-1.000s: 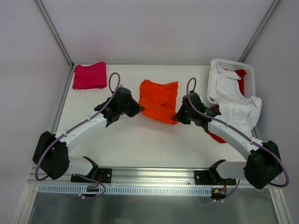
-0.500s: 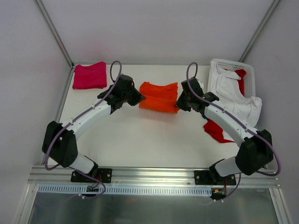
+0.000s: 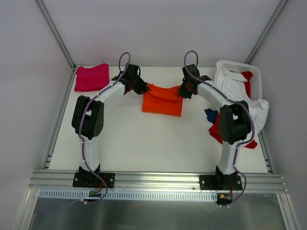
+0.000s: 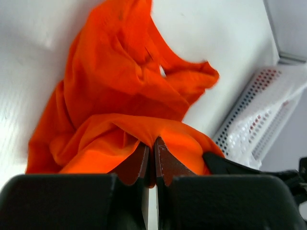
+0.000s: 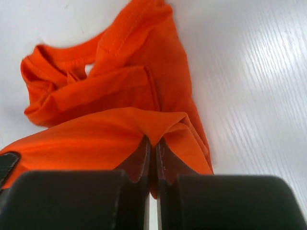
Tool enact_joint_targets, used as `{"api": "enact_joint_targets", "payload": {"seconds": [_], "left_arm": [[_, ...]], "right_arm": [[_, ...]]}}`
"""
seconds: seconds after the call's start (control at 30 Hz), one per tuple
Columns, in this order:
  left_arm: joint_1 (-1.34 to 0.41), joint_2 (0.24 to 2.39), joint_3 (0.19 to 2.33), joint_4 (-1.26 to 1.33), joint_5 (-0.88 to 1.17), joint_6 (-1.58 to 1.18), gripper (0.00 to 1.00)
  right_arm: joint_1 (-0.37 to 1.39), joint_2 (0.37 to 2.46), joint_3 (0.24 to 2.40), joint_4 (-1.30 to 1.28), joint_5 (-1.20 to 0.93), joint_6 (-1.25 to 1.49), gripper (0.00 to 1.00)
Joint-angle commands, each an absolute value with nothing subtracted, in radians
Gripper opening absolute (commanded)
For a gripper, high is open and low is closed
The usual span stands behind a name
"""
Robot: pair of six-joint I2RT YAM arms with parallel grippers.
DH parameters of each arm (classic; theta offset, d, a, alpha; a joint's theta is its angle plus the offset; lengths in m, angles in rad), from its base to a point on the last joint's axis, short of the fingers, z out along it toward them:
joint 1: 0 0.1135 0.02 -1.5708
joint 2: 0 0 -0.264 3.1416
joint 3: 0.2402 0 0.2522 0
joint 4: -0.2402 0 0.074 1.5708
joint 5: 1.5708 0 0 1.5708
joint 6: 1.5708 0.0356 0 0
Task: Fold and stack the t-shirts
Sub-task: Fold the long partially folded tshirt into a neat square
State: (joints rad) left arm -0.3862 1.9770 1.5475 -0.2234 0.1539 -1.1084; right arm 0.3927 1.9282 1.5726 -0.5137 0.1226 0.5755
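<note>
My left jaws clench one far corner of the orange t-shirt (image 3: 163,103). My right jaws clench the other.

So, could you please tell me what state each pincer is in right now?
Left pincer: shut on the orange t-shirt.
Right pincer: shut on the same orange t-shirt.

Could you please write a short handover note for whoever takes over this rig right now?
Left gripper: shut on the far left corner of the orange t-shirt.
Right gripper: shut on its far right corner.
Done: pink t-shirt folded, far left.
White t-shirt drapes over the basket; red t-shirt and dark blue t-shirt lie beside it, unfolded.
Left: finish orange, fold others, stack.
</note>
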Motion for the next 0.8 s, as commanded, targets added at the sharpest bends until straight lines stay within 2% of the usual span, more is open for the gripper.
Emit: {"api": "enact_joint_targets", "payload": {"seconds": [0.0, 0.3, 0.33, 0.4, 0.43, 0.47, 0.57, 0.63, 0.7, 0.77], "left_arm": [[-0.354, 2.083, 1.681, -0.222, 0.209, -1.08, 0.0], [-0.298, 2.338, 1.951, -0.222, 0.25, -1.045, 0.0], [-0.29, 2.353, 1.963, -0.224, 0.249, -1.049, 0.0], [-0.284, 2.385, 1.997, -0.224, 0.247, -1.048, 0.0], [-0.276, 2.393, 2.005, -0.222, 0.247, -1.049, 0.0], [-0.272, 2.404, 2.009, -0.224, 0.247, -1.049, 0.0], [-0.256, 2.411, 2.016, -0.222, 0.238, -1.039, 0.06], [-0.249, 2.414, 2.011, -0.222, 0.226, -1.032, 0.13], [-0.239, 2.419, 2.013, -0.219, 0.221, -1.031, 0.39], [-0.235, 2.425, 2.022, -0.212, 0.218, -1.017, 0.71]], "right_arm": [[0.348, 2.014, 1.683, -0.543, 0.109, 0.563, 0.0], [0.276, 2.241, 1.948, -0.538, 0.026, 0.58, 0.01], [0.273, 2.278, 1.985, -0.531, 0.018, 0.584, 0.06], [0.262, 2.305, 2.002, -0.511, 0.0, 0.595, 0.38], [0.261, 2.321, 2.0, -0.494, -0.029, 0.6, 0.87], [0.259, 2.325, 1.99, -0.464, -0.037, 0.603, 0.99], [0.256, 2.312, 1.948, -0.397, -0.043, 0.603, 1.0], [0.255, 2.28, 1.861, -0.338, -0.019, 0.612, 0.99], [0.253, 2.182, 1.698, -0.273, 0.069, 0.624, 0.99], [0.253, 2.09, 1.559, -0.145, 0.167, 0.635, 0.99]]}}
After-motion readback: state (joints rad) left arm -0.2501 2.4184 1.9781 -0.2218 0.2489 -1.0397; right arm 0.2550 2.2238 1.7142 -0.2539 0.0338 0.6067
